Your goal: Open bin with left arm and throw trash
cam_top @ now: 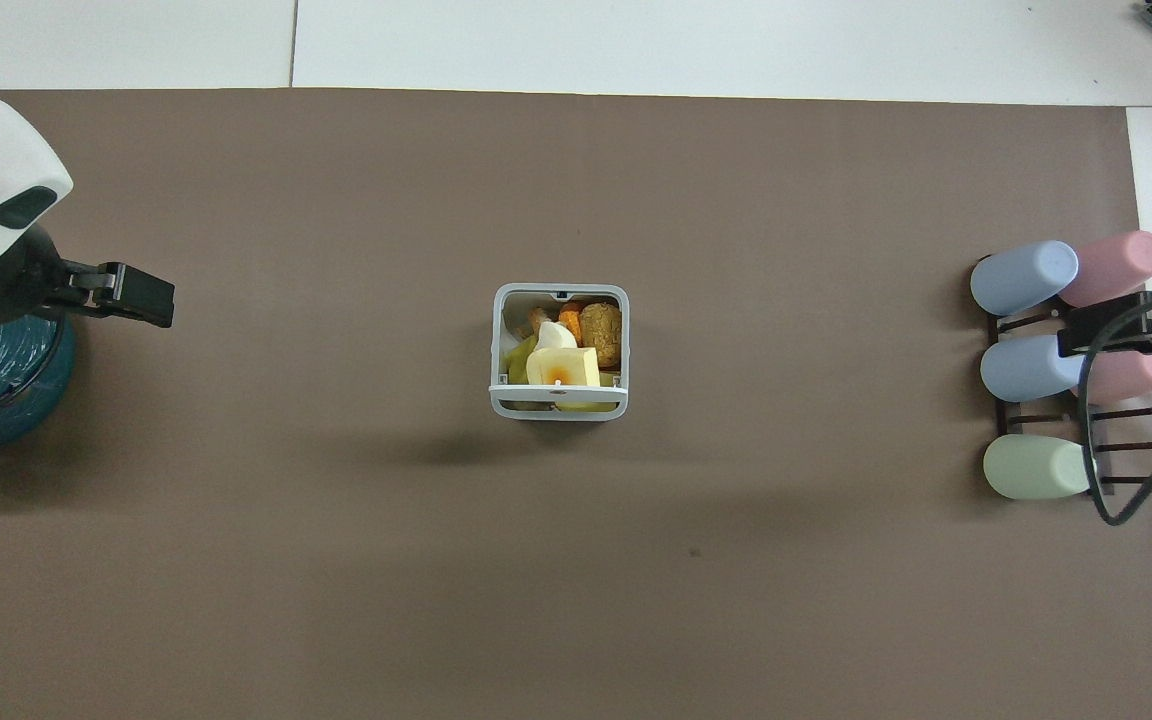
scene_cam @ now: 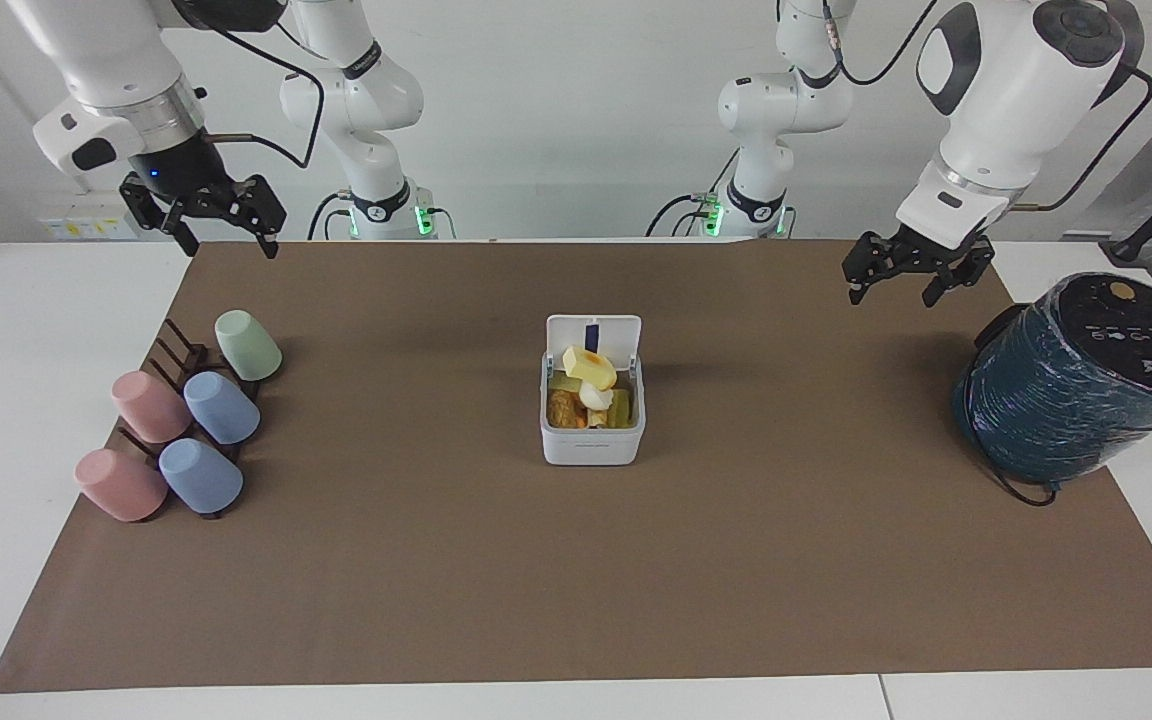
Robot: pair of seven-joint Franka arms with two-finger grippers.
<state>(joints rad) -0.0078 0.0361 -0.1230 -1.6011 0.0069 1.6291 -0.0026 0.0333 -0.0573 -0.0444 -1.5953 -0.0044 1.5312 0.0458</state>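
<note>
The white bin (scene_cam: 591,447) stands in the middle of the brown mat with its lid (scene_cam: 593,329) hinged upright. It also shows in the overhead view (cam_top: 558,408). Inside it lie the trash bits: a yellow wedge with an orange spot (scene_cam: 589,366) on top, a cream lump (scene_cam: 594,396) and a brown crumbed piece (scene_cam: 563,408), among other scraps. My left gripper (scene_cam: 904,277) hangs open and empty over the mat beside the teal cylinder, well away from the bin. My right gripper (scene_cam: 204,218) is open and empty, raised high at the cup rack's end of the table.
A big dark teal wrapped cylinder (scene_cam: 1076,375) lies at the left arm's end of the table. Several pastel cups (scene_cam: 206,415) lie on a dark rack (cam_top: 1121,440) at the right arm's end. A cable loop (cam_top: 1126,500) hangs from the right arm over the rack.
</note>
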